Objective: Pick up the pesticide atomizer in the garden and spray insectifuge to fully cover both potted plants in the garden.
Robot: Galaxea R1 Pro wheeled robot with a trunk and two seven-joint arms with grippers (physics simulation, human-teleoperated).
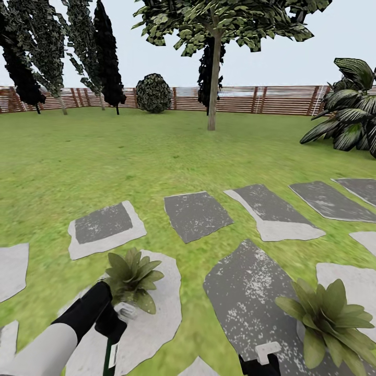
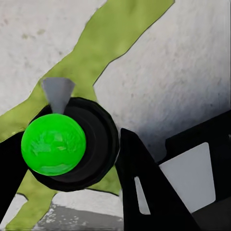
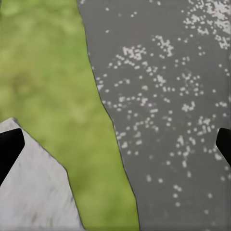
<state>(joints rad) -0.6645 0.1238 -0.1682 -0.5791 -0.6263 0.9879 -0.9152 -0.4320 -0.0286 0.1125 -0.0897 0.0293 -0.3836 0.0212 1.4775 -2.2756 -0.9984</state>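
We look out over the garden's lawn, where grey and pale stepping stones cross the grass toward a brown slatted fence, a tree and a round dark bush. Our left gripper is closed around the pesticide atomizer, holding it low at the near left, its dark green body near the left potted plant, which sits on a pale stone. In the left wrist view the atomizer appears end-on as a dark round body with a bright green disc, a black finger pressed against its side. The second potted plant stands at the near right on a speckled dark stone, well apart from the first. Our right gripper sits at the bottom edge; in its wrist view the black fingertips stand wide apart with nothing between them, over grass and speckled stone. A big dark broad-leaved plant rises at the far right.
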